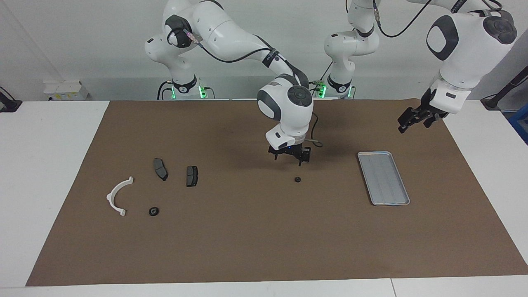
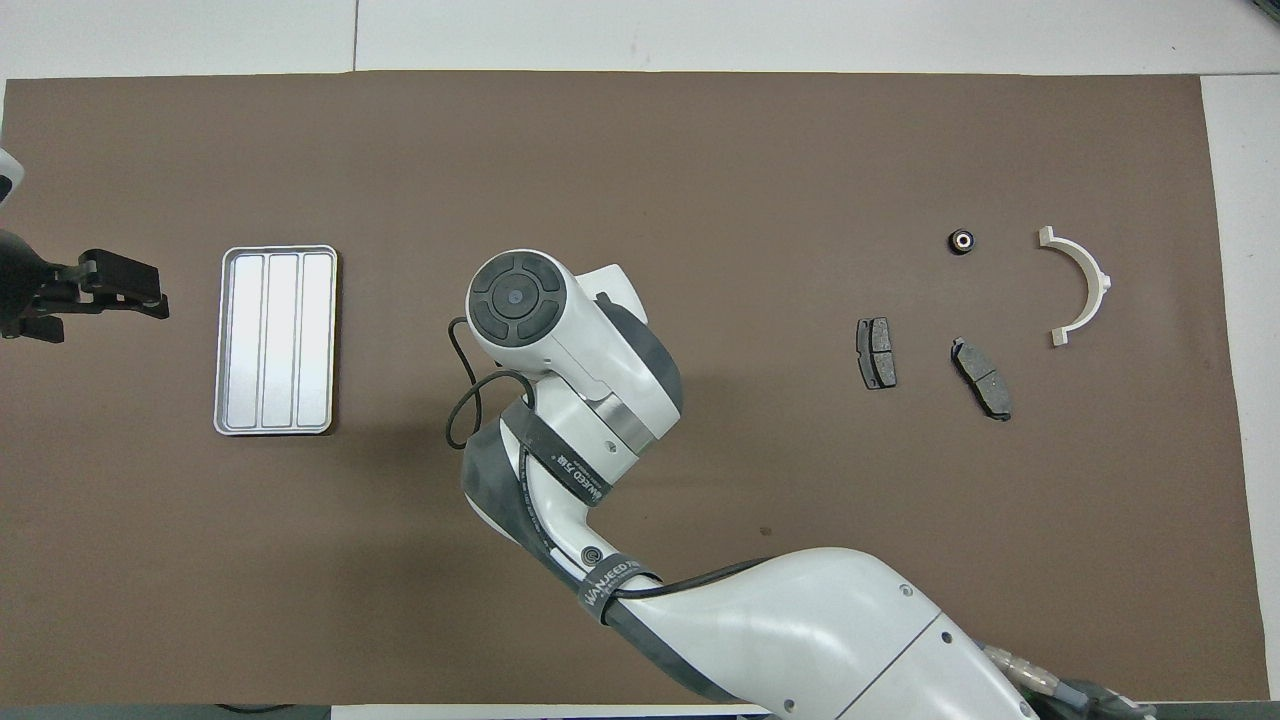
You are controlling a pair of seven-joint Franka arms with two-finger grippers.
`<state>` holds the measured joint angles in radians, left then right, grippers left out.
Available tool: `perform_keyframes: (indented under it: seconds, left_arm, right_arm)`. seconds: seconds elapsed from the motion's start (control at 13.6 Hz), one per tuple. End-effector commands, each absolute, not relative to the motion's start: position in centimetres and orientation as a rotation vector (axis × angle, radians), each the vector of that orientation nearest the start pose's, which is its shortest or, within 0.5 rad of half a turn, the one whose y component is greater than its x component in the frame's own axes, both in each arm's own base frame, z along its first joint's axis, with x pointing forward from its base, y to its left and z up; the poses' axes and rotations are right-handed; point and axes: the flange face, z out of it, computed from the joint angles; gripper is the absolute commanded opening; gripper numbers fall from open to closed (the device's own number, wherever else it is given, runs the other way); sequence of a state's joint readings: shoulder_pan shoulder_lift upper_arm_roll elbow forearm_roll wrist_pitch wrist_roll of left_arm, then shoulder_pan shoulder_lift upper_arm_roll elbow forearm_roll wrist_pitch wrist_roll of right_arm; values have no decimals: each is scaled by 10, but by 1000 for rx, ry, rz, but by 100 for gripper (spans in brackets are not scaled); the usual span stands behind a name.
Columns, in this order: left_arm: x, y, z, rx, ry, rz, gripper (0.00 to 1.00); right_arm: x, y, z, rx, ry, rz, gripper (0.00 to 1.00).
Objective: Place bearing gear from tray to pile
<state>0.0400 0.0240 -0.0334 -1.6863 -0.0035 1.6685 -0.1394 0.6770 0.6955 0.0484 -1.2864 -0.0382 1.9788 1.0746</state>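
The silver tray (image 1: pixel 383 178) (image 2: pixel 276 340) lies toward the left arm's end of the mat with nothing in it. One small black bearing gear (image 1: pixel 297 179) rests on the mat mid-table, outside the tray. My right gripper (image 1: pixel 288 158) hangs open just above it without touching; in the overhead view the wrist hides this gear. The pile holds a white half-ring (image 1: pixel 119 196) (image 2: pixel 1082 285), two dark pads (image 1: pixel 160 168) (image 1: pixel 192 176) and a second bearing gear (image 1: pixel 154 211) (image 2: pixel 961 240). My left gripper (image 1: pixel 412 120) (image 2: pixel 122 290) waits open in the air beside the tray.
A brown mat (image 1: pixel 247 239) covers most of the white table (image 1: pixel 49 165). A black cable loop (image 2: pixel 462 400) hangs off the right wrist. Small white boxes (image 1: pixel 66 90) stand at the table's edge by the right arm's base.
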Motion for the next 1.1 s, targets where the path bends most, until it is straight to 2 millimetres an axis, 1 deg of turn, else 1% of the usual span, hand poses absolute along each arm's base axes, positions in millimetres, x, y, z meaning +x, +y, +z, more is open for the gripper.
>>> perform_keyframes:
  seconds: [0.0, 0.22, 0.29, 0.37, 0.44, 0.51, 0.66, 0.73, 0.81, 1.03]
  left_arm:
    - [559, 0, 578, -3139, -196, 100, 100]
    - [557, -3, 582, -3138, -201, 80, 100]
    - [557, -3, 582, -3138, -206, 78, 100]
    - [557, -4, 583, -3137, -198, 73, 100]
    - [558, -4, 583, -3138, -198, 70, 100]
    - [558, -4, 583, -3138, -196, 66, 100]
    - [557, -2, 583, -3137, -206, 70, 100]
    - [558, -3, 582, -3137, -203, 68, 100]
    - [558, -4, 583, -3138, -201, 63, 100]
    - [556, -6, 584, -3138, -196, 66, 100]
  right_arm:
    - [575, 488, 339, -3075, 604, -39, 100]
    - [581, 491, 321, -3074, 665, -29, 100]
    - [582, 492, 314, -3074, 671, -25, 100]
    - [582, 492, 312, -3074, 678, -24, 100]
    - [581, 494, 303, -3080, 679, -17, 100]
    - [575, 504, 301, -3083, 660, -27, 100]
    - [576, 507, 290, -3086, 676, -23, 100]
    - [573, 513, 287, -3086, 672, -23, 100]
    - [574, 514, 285, -3087, 674, -30, 100]
    - [577, 511, 284, -3090, 682, -40, 100]
